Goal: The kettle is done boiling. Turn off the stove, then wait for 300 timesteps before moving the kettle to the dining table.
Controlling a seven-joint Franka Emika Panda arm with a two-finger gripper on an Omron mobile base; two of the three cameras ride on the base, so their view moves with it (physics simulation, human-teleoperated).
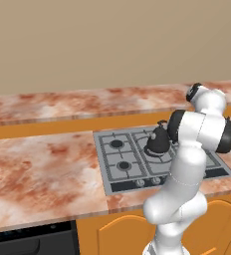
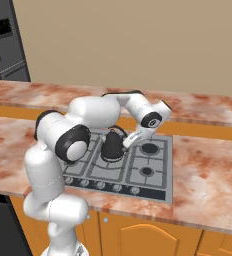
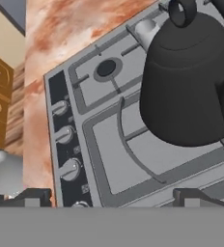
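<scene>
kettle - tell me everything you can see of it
The kettle is small, squat and rounded, mostly matte black, with a thin arched handle, a small lid knob and a short spout. It stands upright on the grey grate of a rear burner of the stove, resting on the grate alone. The open gripper hangs close beside it without touching. Whether a flame burns under it cannot be told.

The white arm [image 2: 95, 117] bends forward and down, its hand [image 2: 130, 140] spread wide, holding nothing.

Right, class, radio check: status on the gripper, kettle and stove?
Gripper open, empty, beside the kettle. Kettle upright on the stove. Nothing in the way.
</scene>
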